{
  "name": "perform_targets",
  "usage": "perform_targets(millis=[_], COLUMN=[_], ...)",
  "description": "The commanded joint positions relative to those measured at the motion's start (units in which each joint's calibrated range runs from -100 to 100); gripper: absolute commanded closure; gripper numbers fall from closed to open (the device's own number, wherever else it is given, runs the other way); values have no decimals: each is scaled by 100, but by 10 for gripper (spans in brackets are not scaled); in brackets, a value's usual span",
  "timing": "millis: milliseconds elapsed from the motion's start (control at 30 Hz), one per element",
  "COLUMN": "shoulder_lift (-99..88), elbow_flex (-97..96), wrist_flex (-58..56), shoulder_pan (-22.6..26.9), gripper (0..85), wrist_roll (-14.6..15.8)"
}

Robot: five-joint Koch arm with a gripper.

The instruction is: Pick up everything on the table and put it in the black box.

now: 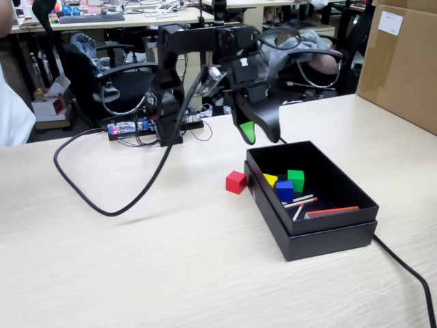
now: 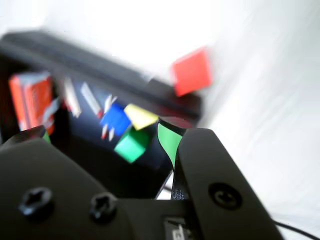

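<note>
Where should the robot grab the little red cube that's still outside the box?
Probably from straight above the red cube, pinching its two flat sides that run away from the black box. The box wall stands right beside it, so a finger there may not fit.

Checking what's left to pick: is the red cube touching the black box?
Touching, it seems. The fixed view shows no strip of bare table between the red cube and the black box wall; the blurred wrist view adds nothing.

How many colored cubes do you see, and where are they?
4. The yellow cube, green cube and blue cube sit together inside the black box. The red cube is on the table, just outside the box's left wall.
</note>
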Motion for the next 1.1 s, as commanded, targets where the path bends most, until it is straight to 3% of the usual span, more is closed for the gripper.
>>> perform_targets(millis=[0,300,1000,1067], shoulder_lift=[-659,-452,2233,2279], elbow_flex=[-242,-1484,-523,-587], wrist_flex=[-16,36,79,79], shoulder_pan=[-171,-352,-78,-78], gripper=[376,374,383,420], wrist_roll=[-132,-132,0,10])
